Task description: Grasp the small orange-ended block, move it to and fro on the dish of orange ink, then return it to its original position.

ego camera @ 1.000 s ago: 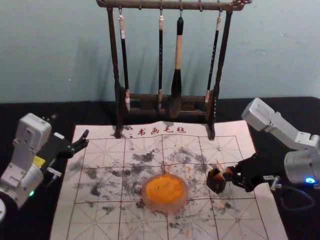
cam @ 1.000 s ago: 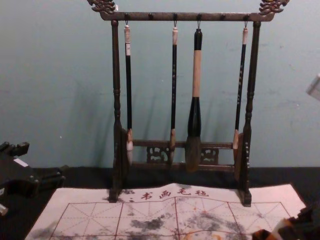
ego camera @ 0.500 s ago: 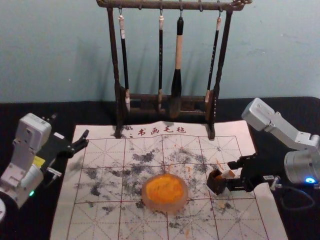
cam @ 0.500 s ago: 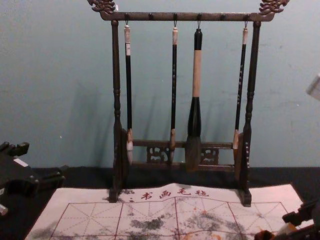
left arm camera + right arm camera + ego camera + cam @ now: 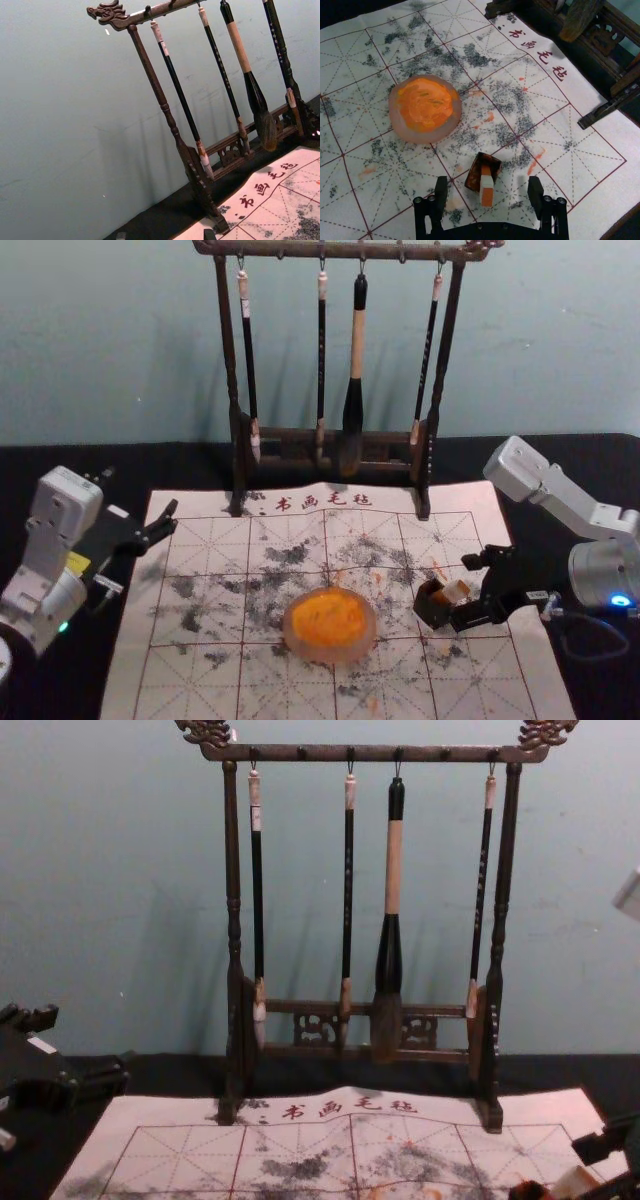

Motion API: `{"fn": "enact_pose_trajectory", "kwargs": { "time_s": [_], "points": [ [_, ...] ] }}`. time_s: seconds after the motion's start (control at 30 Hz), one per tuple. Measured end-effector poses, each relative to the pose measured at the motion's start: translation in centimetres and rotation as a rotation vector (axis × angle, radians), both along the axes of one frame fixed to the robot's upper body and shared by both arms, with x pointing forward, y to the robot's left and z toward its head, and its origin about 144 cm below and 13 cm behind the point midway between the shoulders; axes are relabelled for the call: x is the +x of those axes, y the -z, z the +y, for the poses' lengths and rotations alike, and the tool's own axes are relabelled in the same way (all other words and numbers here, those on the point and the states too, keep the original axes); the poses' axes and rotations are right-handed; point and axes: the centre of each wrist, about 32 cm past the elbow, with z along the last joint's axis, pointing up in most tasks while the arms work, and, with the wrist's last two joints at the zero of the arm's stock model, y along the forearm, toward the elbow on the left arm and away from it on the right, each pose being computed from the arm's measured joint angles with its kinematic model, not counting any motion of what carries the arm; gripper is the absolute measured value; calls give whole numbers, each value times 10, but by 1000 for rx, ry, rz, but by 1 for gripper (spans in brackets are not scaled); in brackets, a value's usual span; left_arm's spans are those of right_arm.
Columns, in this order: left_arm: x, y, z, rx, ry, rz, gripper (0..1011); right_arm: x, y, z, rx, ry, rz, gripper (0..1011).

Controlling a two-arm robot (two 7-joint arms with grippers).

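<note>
Block has been released in dark holder, right gripper spread around it; return seems achieved. Left gripper is parked left.

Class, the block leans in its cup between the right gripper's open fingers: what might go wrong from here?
The block leans out of the cup between the fingers of the right gripper, so a sideways brush might knock it out. Its outer end is orange; if it fell, it could mark the mat.
</note>
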Motion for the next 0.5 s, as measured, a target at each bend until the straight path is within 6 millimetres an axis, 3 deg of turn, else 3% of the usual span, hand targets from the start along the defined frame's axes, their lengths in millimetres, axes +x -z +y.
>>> {"fn": "enact_pose_trajectory", "kwargs": {
  "time_s": [0.27, 0.5],
  "points": [
    [0, 0, 0, 0, 0, 0, 1001, -5, -2, 3, -1, -4, -48, 1002],
    [0, 0, 0, 0, 0, 0, 1001, -20, 1, 1, 100, 115, -200, 1003]
  ]
}}
